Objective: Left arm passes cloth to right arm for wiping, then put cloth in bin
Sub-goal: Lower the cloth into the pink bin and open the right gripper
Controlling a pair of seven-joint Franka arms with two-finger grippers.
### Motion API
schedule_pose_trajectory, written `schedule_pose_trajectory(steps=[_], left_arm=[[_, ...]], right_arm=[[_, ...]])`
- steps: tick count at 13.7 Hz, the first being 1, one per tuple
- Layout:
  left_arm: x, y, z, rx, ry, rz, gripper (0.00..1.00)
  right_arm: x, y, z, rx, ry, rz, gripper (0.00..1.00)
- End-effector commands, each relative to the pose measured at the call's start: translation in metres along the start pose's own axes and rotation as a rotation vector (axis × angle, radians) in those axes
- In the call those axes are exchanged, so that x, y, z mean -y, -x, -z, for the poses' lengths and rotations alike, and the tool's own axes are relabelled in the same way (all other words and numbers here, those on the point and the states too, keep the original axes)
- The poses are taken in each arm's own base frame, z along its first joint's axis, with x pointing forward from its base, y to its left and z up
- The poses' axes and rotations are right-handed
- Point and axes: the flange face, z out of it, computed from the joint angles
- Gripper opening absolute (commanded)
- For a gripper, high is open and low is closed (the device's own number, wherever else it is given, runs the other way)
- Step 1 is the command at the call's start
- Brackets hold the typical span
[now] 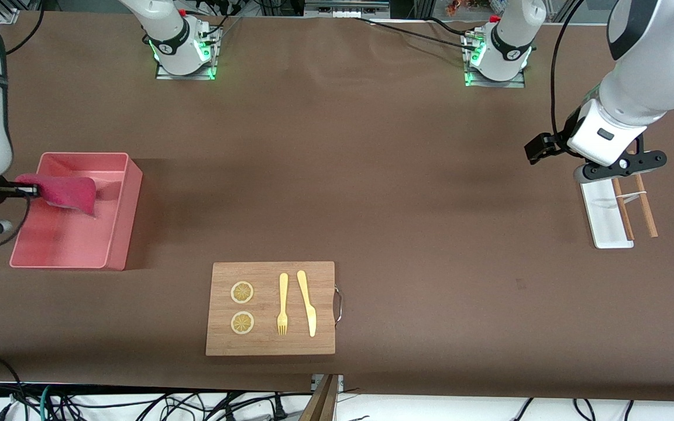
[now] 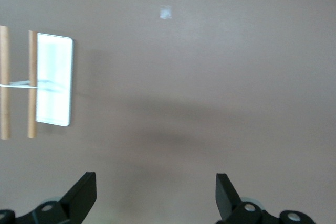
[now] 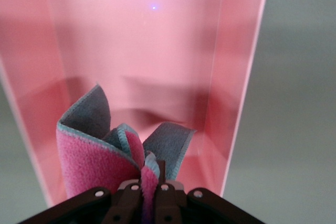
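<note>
My right gripper [image 1: 34,189] is shut on the magenta-pink cloth [image 1: 66,193] and holds it in the air over the salmon-pink bin [image 1: 116,234], which stands at the right arm's end of the table. In the right wrist view the cloth [image 3: 94,156] bunches out from between the shut fingers, with the bin's inside [image 3: 142,51] below it. My left gripper [image 1: 618,171] is open and empty, held over the small white tray [image 1: 606,225] at the left arm's end. In the left wrist view its fingertips [image 2: 84,192] stand wide apart over bare table.
A wooden cutting board [image 1: 271,308] with two lemon slices, a yellow fork and a yellow knife lies near the front camera. Two wooden sticks [image 1: 644,204] lie alongside the white tray, which also shows in the left wrist view [image 2: 54,80].
</note>
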Motion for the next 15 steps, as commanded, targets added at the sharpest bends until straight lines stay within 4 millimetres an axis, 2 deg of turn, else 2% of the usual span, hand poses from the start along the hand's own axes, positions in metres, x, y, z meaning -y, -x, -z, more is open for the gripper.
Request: schedule_pose_trajectory(steps=[1,3,4,5,6,7,8,10,13,15], left_arm=[[0.022,-0.006,-0.007,-0.022,-0.022,-0.039,1.00],[0.026,-0.012,-0.007,-0.032,-0.003,-0.036,1.00],[0.026,-0.015,-0.009,-0.030,-0.002,-0.033,1.00],[0.028,-0.017,-0.008,-0.034,0.000,-0.030,1.00],[0.029,-0.018,-0.007,-0.037,0.003,-0.026,1.00],[0.030,-0.022,-0.005,-0.042,0.006,-0.024,1.00],[0.032,-0.027,-0.005,-0.045,0.008,-0.021,1.00],[0.046,-0.037,0.001,-0.051,0.045,0.001,1.00],[0.054,-0.042,0.001,-0.041,0.083,0.005,1.00],[0.054,-0.042,-0.001,-0.027,0.118,0.013,1.00]], right_arm=[[0.001,-0.011,-0.033,-0.005,0.028,0.027,0.00],[0.003,-0.019,-0.049,-0.006,0.029,0.027,0.00],[0.004,-0.025,-0.061,-0.013,0.035,0.030,0.12],[0.005,-0.029,-0.068,-0.036,0.045,0.033,0.80],[0.006,-0.029,-0.069,-0.045,0.043,0.031,1.00],[0.007,-0.028,-0.060,-0.058,0.041,0.026,1.00],[0.006,-0.022,-0.040,-0.083,0.033,0.021,1.00],[0.020,-0.011,0.002,-0.120,0.018,0.046,1.00],[0.059,0.012,0.071,-0.187,0.004,0.112,1.00],[0.071,0.028,0.105,-0.237,0.000,0.137,1.00]])
